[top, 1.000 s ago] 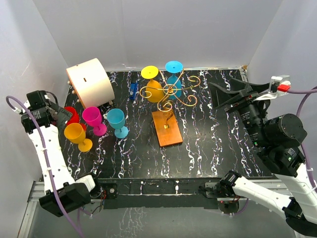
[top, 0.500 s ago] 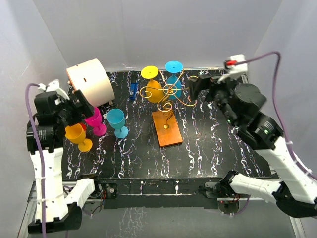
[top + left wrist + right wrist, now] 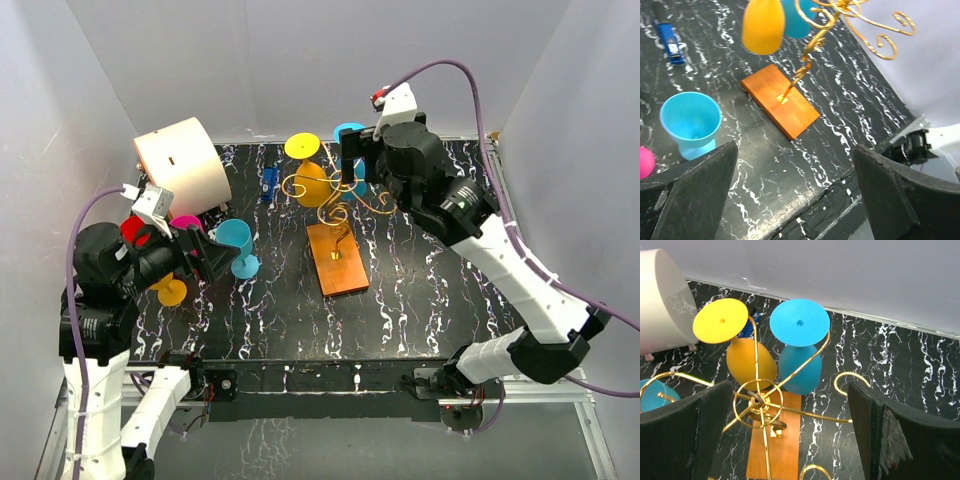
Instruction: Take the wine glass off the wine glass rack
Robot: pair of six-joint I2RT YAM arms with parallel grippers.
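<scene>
Right gripper [image 3: 347, 165] stands wide open and empty, directly over the rack [image 3: 345, 200] in the upper centre of the overhead view. Left gripper [image 3: 205, 262] is likewise wide open and empty, at the left of that view, near the loose glasses [image 3: 237, 243].

Two glasses hang upside down on the rack, side by side: a yellow glass [image 3: 751, 362] and a blue glass [image 3: 800, 371]. Each has its round foot resting on top of the gold wire and its bowl hanging below. In the right wrist view the blue glass sits nearest the middle of the frame, so it is probably the one to take.

Handling, by judgement: both look like moulded plastic, so light, stiff, smooth and hard to break. Grip across the bowl just under the wire; the stem is mostly hidden. Slide the glass outward along its wire arm before lowering it clear. Expect the rack to sway or tip on its wooden base [image 3: 337, 258] if the foot catches
</scene>
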